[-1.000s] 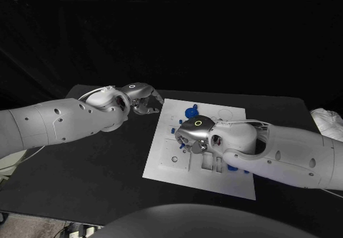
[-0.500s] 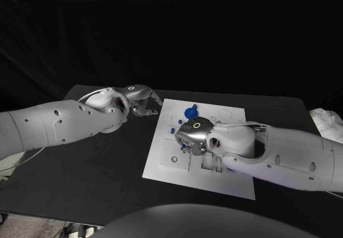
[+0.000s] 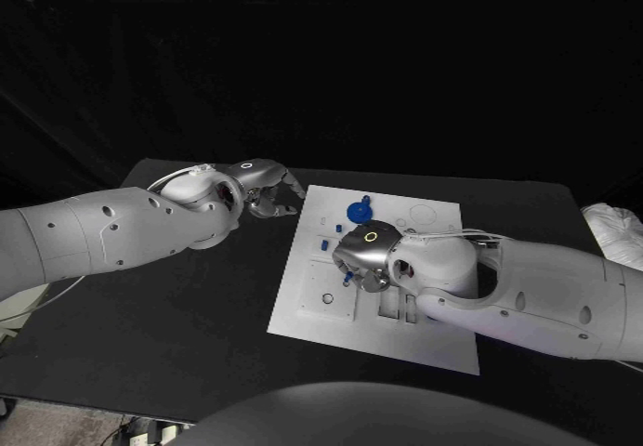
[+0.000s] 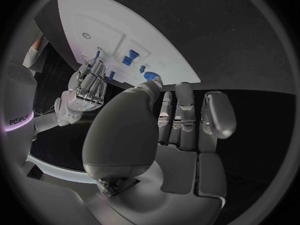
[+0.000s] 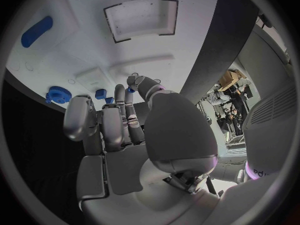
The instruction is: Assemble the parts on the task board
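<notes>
The task board [image 3: 311, 311] lies in the middle of the frame on the black bench [image 3: 161, 316], running from upper centre down toward lower right. The right hand [image 3: 361, 263] hovers over the board's middle, its fingers [image 5: 128, 110] curled together; in the right wrist view a small blue part [image 5: 130, 90] sits at their tips, pinched. A blue gear [image 3: 358, 211] stands near the board's upper edge, above that hand, with a small blue peg [image 3: 324, 244] just left of the hand. The left hand [image 3: 272, 193] hangs off the board's upper left corner, fingers [image 4: 184, 110] loosely bent and apart, holding nothing.
</notes>
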`<move>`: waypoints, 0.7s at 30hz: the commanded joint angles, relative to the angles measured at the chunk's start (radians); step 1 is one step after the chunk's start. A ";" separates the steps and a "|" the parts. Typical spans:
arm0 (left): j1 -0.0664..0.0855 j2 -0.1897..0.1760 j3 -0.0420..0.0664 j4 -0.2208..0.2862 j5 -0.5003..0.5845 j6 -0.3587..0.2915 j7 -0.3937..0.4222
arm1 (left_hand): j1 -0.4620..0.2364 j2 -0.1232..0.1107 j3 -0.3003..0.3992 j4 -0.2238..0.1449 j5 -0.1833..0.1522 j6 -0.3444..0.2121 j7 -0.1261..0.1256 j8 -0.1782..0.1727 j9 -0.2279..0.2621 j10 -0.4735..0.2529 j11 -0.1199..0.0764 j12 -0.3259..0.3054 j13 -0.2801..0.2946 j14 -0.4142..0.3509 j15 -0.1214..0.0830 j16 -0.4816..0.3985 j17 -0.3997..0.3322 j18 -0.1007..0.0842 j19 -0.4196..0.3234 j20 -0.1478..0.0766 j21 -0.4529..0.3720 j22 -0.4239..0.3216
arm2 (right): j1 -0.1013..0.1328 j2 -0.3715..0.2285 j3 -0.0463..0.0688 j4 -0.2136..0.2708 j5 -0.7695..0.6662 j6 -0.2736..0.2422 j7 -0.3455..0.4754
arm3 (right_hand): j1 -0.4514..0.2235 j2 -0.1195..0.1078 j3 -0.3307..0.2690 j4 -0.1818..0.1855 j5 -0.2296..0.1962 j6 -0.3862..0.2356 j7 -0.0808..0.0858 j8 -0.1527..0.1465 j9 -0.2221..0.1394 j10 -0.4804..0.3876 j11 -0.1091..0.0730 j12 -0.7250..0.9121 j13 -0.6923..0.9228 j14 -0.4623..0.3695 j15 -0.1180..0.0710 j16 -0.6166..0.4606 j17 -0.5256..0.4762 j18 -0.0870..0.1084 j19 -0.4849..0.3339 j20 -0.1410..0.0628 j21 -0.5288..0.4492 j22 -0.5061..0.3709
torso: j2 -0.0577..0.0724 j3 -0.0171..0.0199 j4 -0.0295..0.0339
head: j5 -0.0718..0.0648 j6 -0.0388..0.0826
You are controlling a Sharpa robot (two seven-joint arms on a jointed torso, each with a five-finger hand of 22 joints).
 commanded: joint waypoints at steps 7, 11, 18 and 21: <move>0.000 0.003 0.000 0.002 0.007 0.014 0.000 | 0.010 -0.001 0.006 0.000 0.001 -0.008 0.003 -0.004 -0.001 0.000 0.008 0.005 -0.001 -0.006 0.003 -0.006 -0.002 0.014 -0.005 0.002 -0.002 0.161 | -0.002 0.002 -0.001 0.000 -0.015 0.024 -0.003 | 0.000 -0.004 0.000 -0.005 -0.002 -0.002 0.005 -0.001 0.001 -0.002 -0.002 0.006 0.003 -0.003 0.001 -0.005 0.001 0.010 -0.004 -0.001 -0.003 0.149 | 0.000 -0.0012 -0.0016 | 0.001 0.000; 0.000 0.004 0.000 0.001 0.007 0.014 0.000 | 0.010 -0.001 0.006 0.000 0.001 -0.008 0.003 -0.004 -0.001 0.000 0.008 0.005 -0.001 -0.006 0.003 -0.006 -0.002 0.014 -0.005 0.002 -0.002 0.161 | -0.003 0.003 -0.001 -0.004 -0.014 0.024 -0.002 | 0.000 -0.004 0.000 -0.005 -0.002 -0.003 0.005 -0.002 0.001 -0.002 -0.002 0.006 0.003 -0.004 0.001 -0.005 0.001 0.010 -0.004 -0.001 -0.003 0.149 | 0.000 -0.0007 -0.0016 | 0.002 0.000; 0.000 0.005 0.000 0.001 0.012 0.015 0.000 | 0.010 -0.001 0.006 0.000 0.001 -0.008 0.003 -0.004 -0.001 0.000 0.008 0.005 -0.001 -0.006 0.003 -0.006 -0.002 0.014 -0.005 0.002 -0.002 0.161 | -0.005 0.006 -0.002 -0.011 -0.014 0.019 0.000 | 0.000 -0.004 0.001 -0.006 -0.003 -0.005 0.005 -0.004 0.001 -0.003 -0.002 0.006 0.004 -0.004 0.001 -0.006 -0.001 0.010 -0.005 -0.001 -0.004 0.148 | 0.000 0.0004 0.0002 | 0.002 0.000; 0.000 0.004 0.000 0.001 0.013 0.015 0.000 | 0.010 -0.001 0.006 0.000 0.001 -0.008 0.003 -0.004 -0.001 0.000 0.008 0.005 -0.001 -0.006 0.003 -0.006 -0.002 0.014 -0.005 0.002 -0.002 0.161 | -0.005 0.007 -0.002 -0.013 -0.014 0.016 0.001 | -0.001 -0.004 0.002 -0.007 -0.004 -0.007 0.005 -0.006 0.001 -0.006 -0.002 0.005 0.005 -0.004 0.001 -0.006 0.000 0.010 -0.005 -0.001 -0.005 0.148 | 0.000 -0.0001 -0.0006 | 0.003 0.000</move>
